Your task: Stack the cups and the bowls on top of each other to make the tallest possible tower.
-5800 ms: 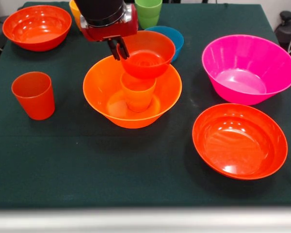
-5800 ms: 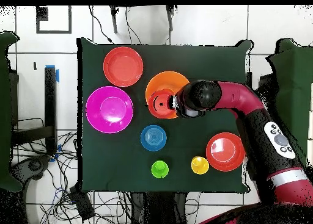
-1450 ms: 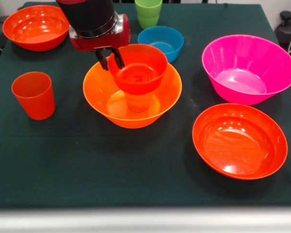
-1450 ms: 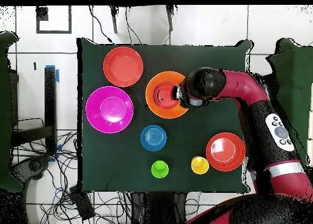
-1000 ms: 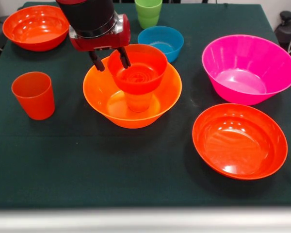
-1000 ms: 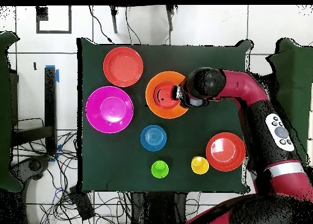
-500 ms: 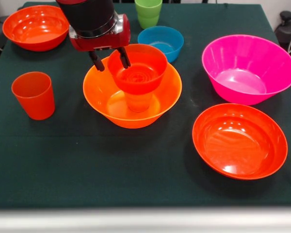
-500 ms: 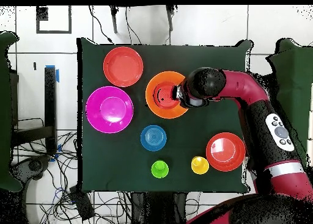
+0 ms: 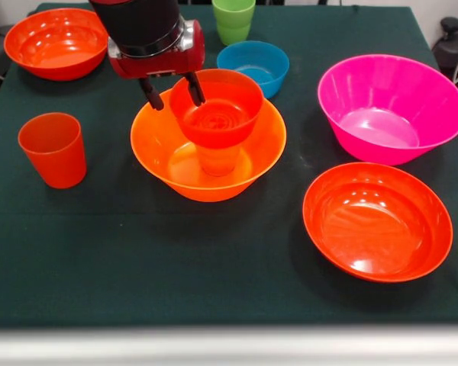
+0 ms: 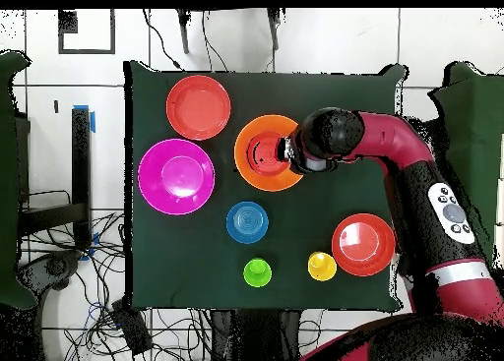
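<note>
Tower so far: large orange bowl (image 9: 208,156) at table centre, orange cup (image 9: 217,159) standing inside it, small red-orange bowl (image 9: 216,107) sitting on top of that cup. Three pieces up, looks level.

Left loose, largest to smallest: magenta bowl (image 9: 391,107) at 3 o'clock of the tower, wide red-orange bowl (image 9: 377,221) at 4 o'clock, second wide red-orange bowl (image 9: 58,42) at 10 o'clock, small blue bowl (image 9: 253,65) at 1 o'clock just behind the tower, red-orange cup (image 9: 53,149) at 9 o'clock, green cup (image 9: 233,19) at 12 o'clock near the far edge. Yellow cup (image 10: 321,267) seen only from overhead, between the green cup and the second wide bowl; hidden behind the arm in front view. Roughly a third done, most pieces not yet stacked.

Arm (image 10: 394,165) reaching over the table, wrist tilted slightly, pointing mostly down at the 10 o'clock side of the top bowl. Gripper (image 9: 172,90) spread wide, holding nothing: one finger inside the small bowl's rim, the other outside it over the big bowl. Straddling the rim without pinching it; bowl appears released.
</note>
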Controlling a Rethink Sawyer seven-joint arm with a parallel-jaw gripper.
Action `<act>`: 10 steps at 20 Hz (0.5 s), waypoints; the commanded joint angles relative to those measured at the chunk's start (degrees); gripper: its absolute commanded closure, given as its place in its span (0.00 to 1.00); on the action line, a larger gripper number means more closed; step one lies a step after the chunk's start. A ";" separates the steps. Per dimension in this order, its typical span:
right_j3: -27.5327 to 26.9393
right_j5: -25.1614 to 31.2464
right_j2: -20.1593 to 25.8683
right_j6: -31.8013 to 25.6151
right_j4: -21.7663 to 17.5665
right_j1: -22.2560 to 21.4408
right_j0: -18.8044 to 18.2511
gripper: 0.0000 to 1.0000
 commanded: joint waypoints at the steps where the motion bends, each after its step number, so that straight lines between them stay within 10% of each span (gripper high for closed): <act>1: -0.35 5.94 0.89 -14.65 -1.14 -1.32 2.85 0.00; 10: 0.31 7.34 0.92 -12.97 -0.16 -3.21 3.68 0.00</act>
